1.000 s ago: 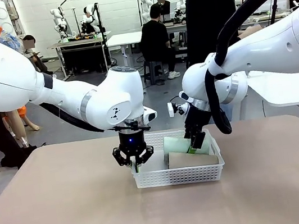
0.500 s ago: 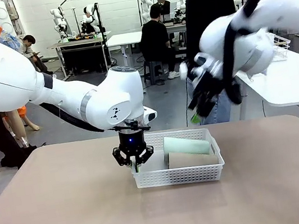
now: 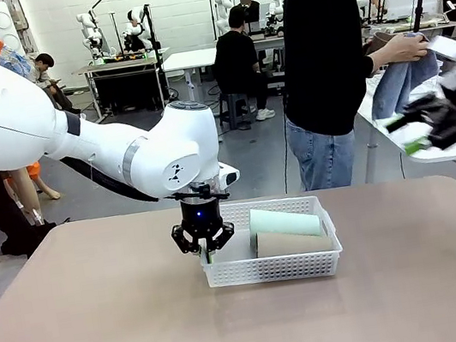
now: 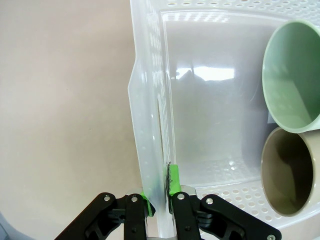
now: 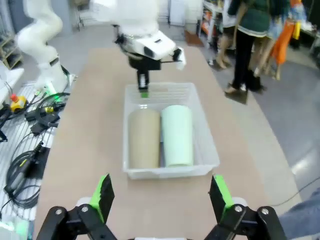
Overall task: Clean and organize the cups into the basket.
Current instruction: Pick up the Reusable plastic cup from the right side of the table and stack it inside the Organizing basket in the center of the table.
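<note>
Overall, desk (image 3: pixel 106 329): tan top, carrying the basket near its middle, toward the far edge.
Person (image 3: pixel 322 52): stands beyond the far right corner, hands on a blue cloth (image 3: pixel 401 83); whether a cup is wrapped in it I cannot tell.
Basket (image 3: pixel 270 270): sits flat on the desk, its left half bare and its right half filled.
Cups: the mint cup (image 3: pixel 286 221) and the tan cup (image 3: pixel 296 243) lie on their sides, side by side inside the basket. The mint one is farther, the tan one nearer, and both mouths face left.
Left jaws: shut on the basket's left end wall, with the green pads (image 4: pixel 175 186) pinching it from both sides.
Right jaws: spread wide and holding nothing, raised off to the right, well apart from the basket.
Step in hand: judged to be steadying the basket between placements, with two cups stowed.
Next move: probably the right jaws fetch another cup, from the person if one is offered. They should lay it in the bare left half without striking the left jaws, whose grip should hold meanwhile.
</note>
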